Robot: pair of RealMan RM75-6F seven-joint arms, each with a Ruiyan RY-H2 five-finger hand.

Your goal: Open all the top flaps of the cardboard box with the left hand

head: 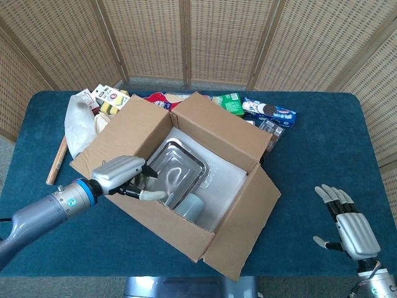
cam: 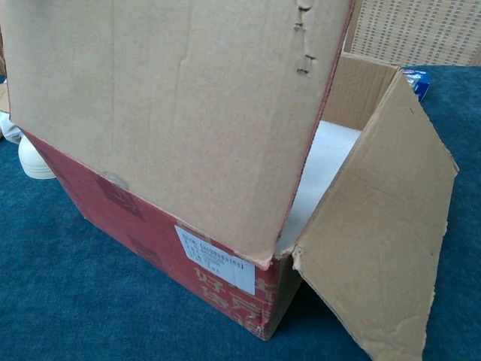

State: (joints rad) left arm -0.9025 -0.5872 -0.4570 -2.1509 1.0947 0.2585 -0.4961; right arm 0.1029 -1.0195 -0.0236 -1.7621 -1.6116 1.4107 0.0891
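A table [head: 322,143] covered in blue cloth carries a cardboard box [head: 239,233] at its middle. Near the far edge lie snack packets [head: 268,112], a white bag [head: 77,121], and, at the left edge, seemingly a wooden stick [head: 56,161].
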